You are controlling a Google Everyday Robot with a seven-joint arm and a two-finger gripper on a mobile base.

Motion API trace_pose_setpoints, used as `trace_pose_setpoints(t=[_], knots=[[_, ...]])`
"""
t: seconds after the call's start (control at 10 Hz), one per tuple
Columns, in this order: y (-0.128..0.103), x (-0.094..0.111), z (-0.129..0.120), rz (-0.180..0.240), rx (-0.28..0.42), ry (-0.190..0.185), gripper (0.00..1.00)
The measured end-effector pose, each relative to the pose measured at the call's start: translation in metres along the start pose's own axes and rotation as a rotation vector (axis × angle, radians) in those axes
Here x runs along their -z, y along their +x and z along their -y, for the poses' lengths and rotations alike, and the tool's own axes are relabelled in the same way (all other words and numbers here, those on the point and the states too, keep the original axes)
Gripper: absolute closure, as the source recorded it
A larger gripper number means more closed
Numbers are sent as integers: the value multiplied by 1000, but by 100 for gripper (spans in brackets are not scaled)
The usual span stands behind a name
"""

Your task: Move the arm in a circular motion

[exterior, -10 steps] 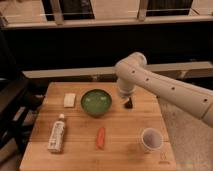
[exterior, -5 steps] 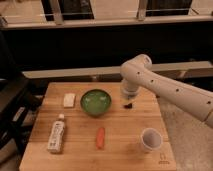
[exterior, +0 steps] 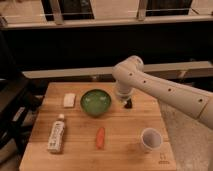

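Note:
The cream-white arm reaches in from the right edge over the wooden table, its bulbous joint above the table's back right part. The gripper hangs below the joint, just above the tabletop, to the right of the green bowl. It holds nothing that I can see.
A white block lies left of the bowl. A bottle lies on its side at the front left. An orange carrot-like piece lies at the front middle. A white cup stands at the front right. A dark counter runs behind the table.
The arm's joint and gripper have drifted slightly to the left over the last second. The tabletop things have not moved.

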Motion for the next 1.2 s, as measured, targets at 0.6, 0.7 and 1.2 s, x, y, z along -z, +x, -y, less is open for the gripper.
trace_pose_setpoints(t=[0.6,0.7,1.2], knots=[[31,-4,-9,8,-13,-10,99],[29,-5,-7,9,-11,-12,99],[32,-10,4,7,-2,-28,99]])
